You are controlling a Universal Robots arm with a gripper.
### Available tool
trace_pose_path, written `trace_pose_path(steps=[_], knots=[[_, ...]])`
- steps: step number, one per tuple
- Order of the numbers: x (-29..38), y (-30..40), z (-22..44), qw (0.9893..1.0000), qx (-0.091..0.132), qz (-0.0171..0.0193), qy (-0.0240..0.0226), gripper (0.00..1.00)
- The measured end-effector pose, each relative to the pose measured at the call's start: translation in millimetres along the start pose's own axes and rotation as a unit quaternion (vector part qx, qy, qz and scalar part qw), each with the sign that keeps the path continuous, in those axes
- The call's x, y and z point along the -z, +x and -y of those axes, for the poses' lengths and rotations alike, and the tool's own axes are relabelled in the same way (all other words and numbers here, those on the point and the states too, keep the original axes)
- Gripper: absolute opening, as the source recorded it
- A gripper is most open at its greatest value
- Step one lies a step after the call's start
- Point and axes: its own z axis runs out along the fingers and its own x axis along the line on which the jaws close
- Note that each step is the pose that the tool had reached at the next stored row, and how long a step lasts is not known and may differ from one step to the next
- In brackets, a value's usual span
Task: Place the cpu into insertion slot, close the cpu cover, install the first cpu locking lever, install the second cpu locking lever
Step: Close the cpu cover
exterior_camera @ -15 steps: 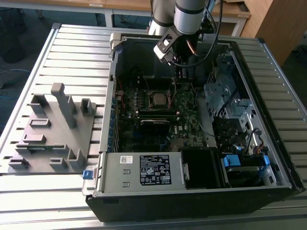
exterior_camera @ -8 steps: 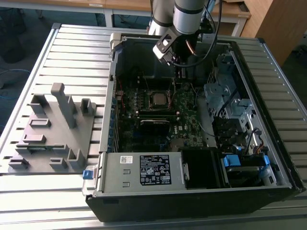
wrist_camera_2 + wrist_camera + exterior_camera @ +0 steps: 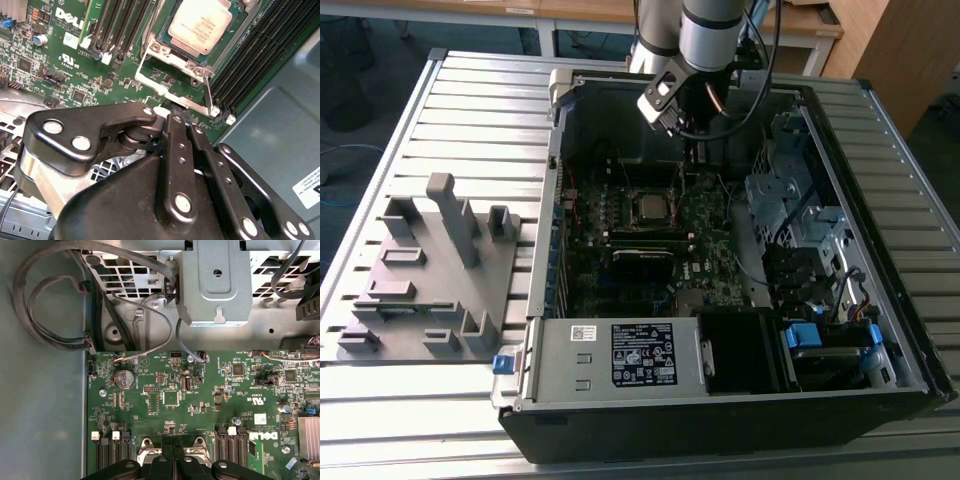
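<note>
cpu [image 3: 200, 25]: seated in insertion slot [image 3: 156, 48], framed by cpu cover [image 3: 186, 54]. gripper [image 3: 182, 119]: jaws pressed together, empty, beside locking lever [image 3: 208, 95]. handling: press lever squarely; avoid slipping onto motherboard [image 3: 65, 65].

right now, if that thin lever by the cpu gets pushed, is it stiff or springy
The locking lever is a thin metal rod, so probably springy and slippery. One end meets the frame by the cpu, so it likely pivots, not slides.

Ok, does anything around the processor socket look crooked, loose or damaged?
Nothing looks damaged. The chip lies flat and square in its socket. One thin metal lever stands away from the socket, beside the gripper, so it looks unlatched.
</note>
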Motion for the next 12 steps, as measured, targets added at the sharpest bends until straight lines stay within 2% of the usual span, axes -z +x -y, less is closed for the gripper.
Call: trace_pose_path(steps=[8,10,12], knots=[[0.1,-0.1,1.8,1.0000,0.000,0.0000,0.0000,0.10],[0.4,-0.2,6.7,1.0000,0.000,0.0000,0.0000,0.10],[0.4,-0.2,7.0,1.0000,0.000,0.0000,0.0000,0.10]])
